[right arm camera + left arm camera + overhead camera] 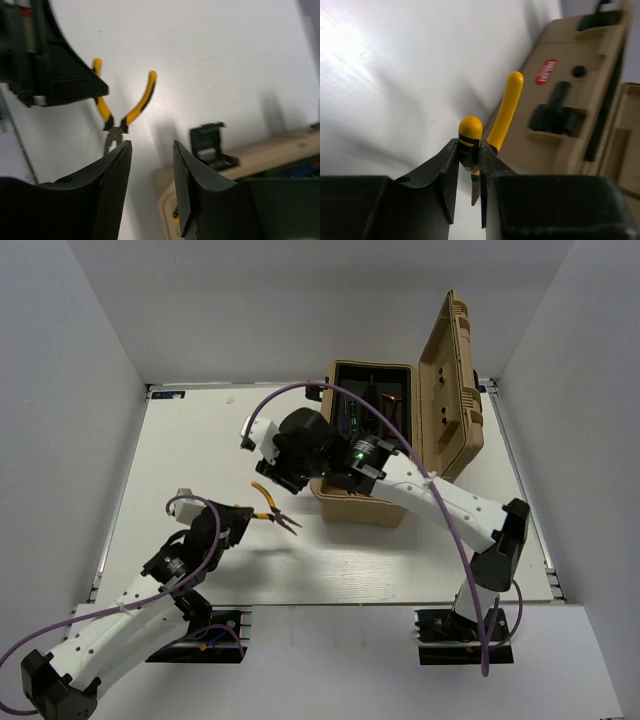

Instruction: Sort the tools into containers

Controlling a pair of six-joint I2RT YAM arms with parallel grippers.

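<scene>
The yellow-handled pliers [276, 508] hang just above the white table, left of the tan toolbox [365, 502]. My left gripper [240, 518] is shut on one handle of the pliers [507, 107], with the other handle splayed free. The right gripper [283, 480] hovers close above the pliers [125, 107], open with nothing between its fingers [120, 165]. The right wrist view shows the left gripper [60, 65] at upper left. The toolbox stands open, its lid [452, 380] raised to the right and its black inner tray [370, 390] holding a few small items.
The toolbox's front wall [560, 115] and its black latch [210, 145] are near both grippers. Purple cables [300, 390] loop over the right arm and beside the left arm. White walls enclose the table [180, 460] at the back and sides.
</scene>
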